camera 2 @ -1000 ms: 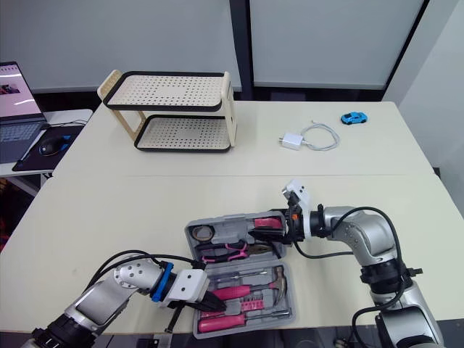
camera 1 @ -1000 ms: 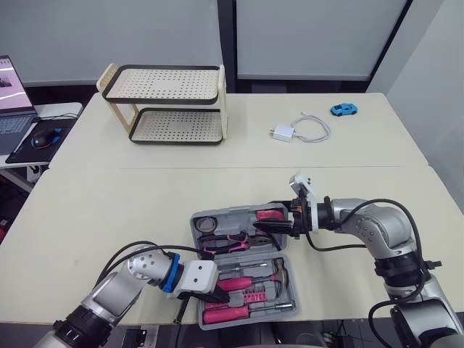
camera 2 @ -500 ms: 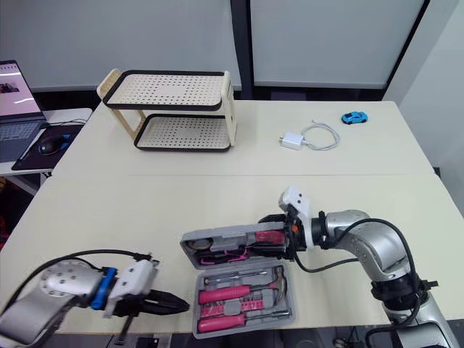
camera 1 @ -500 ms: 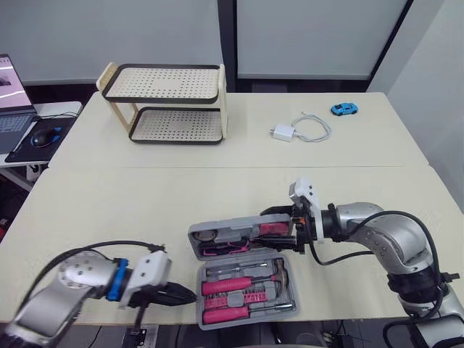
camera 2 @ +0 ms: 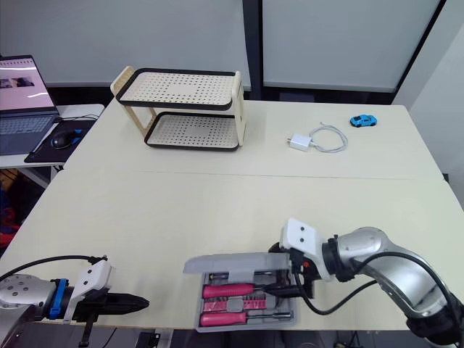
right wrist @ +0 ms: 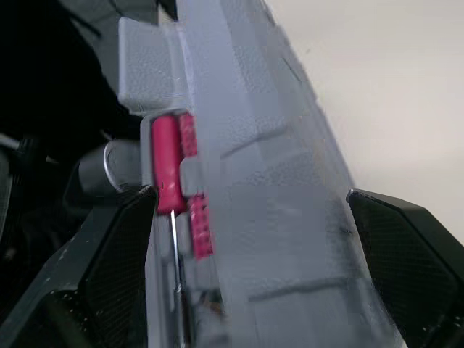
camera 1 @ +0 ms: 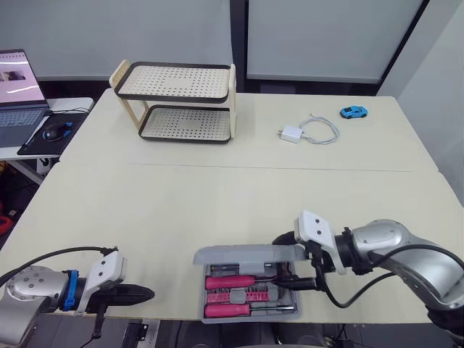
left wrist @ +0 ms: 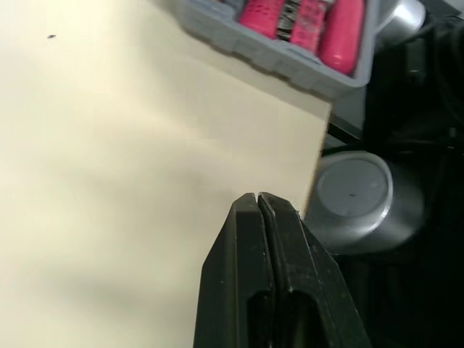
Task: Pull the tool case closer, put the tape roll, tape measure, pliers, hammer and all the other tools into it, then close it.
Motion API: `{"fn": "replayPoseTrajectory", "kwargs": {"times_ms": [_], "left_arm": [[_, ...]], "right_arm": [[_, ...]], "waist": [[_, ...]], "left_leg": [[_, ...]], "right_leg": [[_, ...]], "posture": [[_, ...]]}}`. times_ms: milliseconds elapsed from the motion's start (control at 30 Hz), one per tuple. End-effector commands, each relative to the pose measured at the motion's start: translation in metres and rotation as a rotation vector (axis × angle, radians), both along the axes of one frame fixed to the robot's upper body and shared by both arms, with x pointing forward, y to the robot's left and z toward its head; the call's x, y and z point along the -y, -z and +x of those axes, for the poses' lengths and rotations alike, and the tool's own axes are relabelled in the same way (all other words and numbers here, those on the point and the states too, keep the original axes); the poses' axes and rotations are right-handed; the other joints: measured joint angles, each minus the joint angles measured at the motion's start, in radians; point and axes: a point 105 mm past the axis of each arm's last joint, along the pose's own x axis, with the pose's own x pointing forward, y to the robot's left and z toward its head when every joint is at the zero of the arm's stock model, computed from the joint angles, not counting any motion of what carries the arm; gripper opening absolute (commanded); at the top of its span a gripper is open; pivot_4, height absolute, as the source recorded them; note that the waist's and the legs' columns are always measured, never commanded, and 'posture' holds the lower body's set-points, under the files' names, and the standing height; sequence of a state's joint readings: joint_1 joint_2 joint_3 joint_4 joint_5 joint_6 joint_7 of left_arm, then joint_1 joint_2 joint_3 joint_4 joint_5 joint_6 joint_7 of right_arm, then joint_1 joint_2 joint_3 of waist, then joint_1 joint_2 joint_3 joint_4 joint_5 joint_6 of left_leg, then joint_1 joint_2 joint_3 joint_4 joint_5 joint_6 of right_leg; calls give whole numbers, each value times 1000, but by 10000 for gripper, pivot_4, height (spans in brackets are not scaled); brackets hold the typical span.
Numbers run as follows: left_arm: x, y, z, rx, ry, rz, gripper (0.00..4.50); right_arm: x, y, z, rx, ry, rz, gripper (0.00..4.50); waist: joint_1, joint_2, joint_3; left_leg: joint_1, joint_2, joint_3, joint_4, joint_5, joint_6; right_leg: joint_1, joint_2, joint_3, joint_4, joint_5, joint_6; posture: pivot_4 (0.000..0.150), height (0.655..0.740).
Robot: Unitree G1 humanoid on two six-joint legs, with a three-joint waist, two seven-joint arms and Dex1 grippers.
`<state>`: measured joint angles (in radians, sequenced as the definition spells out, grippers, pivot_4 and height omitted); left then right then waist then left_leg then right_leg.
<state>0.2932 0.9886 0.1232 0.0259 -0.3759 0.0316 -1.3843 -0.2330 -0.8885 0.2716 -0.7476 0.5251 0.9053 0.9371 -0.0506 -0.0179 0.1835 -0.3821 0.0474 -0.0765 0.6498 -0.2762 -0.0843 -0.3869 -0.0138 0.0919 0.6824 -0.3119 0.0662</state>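
Note:
The grey tool case lies at the table's near edge, its lid roughly upright, only partly closed. Pink-handled tools show in the base. My right gripper is at the case's right end, shut on the lid, one finger on either side. In the right wrist view the lid fills the space between the fingers. My left gripper is shut and holds nothing; it hovers at the near edge, well left of the case. The left wrist view shows its fingers pressed together, pointing at the case's base.
A two-tier perforated rack stands at the back left. A white charger with cable and a blue toy car lie at the back right. A laptop and mouse sit on a side desk at left.
The lid has swung from lying open to roughly upright, my right gripper going with it. My left gripper has withdrawn leftward from the case. The camera has shifted.

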Motion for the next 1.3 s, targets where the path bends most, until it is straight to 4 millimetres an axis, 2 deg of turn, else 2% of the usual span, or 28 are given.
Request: {"fn": "replayPoseTrajectory", "kwargs": {"times_ms": [33, 200, 267, 433, 600, 833, 1067, 1300], "left_arm": [[7, -4, 6, 31, -14, -17, 0], [16, 0, 7, 40, -23, -27, 0], [20, 1, 7, 42, -18, -28, 0], [38, 8, 8, 78, 15, -14, 0], [66, 15, 13, 134, 43, -18, 0], [93, 19, 24, 179, 72, -36, 0], [110, 19, 29, 191, 110, -62, 0], [124, 14, 35, 206, 130, -90, 0]], "right_arm": [[6, -19, -12, 84, -47, -27, 44691], [28, -30, -38, 32, -86, -118, 44691], [38, -28, -32, 42, -29, -157, 44691], [61, 0, -6, 188, 67, -315, 44691], [72, 36, 6, 282, 42, -459, 27865], [53, 63, 3, 284, -30, -431, 14590], [32, 71, -3, 251, -61, -359, 184], [34, 66, -5, 242, -56, -363, 184]], "waist": [[0, -1, -1], [8, -1, -1], [8, -2, -1], [10, -4, -3], [12, -4, -3], [13, -4, -3], [18, -4, -2], [19, -4, -2]], "left_leg": [[0, 0, 0, 0, 0, 0], [2, 0, 0, 0, 0, 0], [2, 0, 0, 1, 0, 0], [2, 0, 0, 2, 0, 0], [1, 0, 2, 6, 0, 0], [1, 0, 2, 9, 0, 0], [0, -1, 2, 10, 0, 0], [0, -1, 2, 11, 0, 0]], "right_leg": [[1, 0, 0, 0, 0, 0], [2, 0, -1, 1, 0, 0], [2, 0, -1, 1, 0, 0], [3, 0, 0, 0, 0, 0], [3, 0, 2, 0, 1, 1], [3, 1, 3, 0, 1, 2], [3, 0, 4, -1, 1, 2], [3, 0, 3, -1, 1, 2]], "posture": [[1500, 7350], [1500, 7350], [1500, 7350], [1500, 7350], [1500, 7350], [1500, 7350], [1500, 7350], [1500, 7350]]}}
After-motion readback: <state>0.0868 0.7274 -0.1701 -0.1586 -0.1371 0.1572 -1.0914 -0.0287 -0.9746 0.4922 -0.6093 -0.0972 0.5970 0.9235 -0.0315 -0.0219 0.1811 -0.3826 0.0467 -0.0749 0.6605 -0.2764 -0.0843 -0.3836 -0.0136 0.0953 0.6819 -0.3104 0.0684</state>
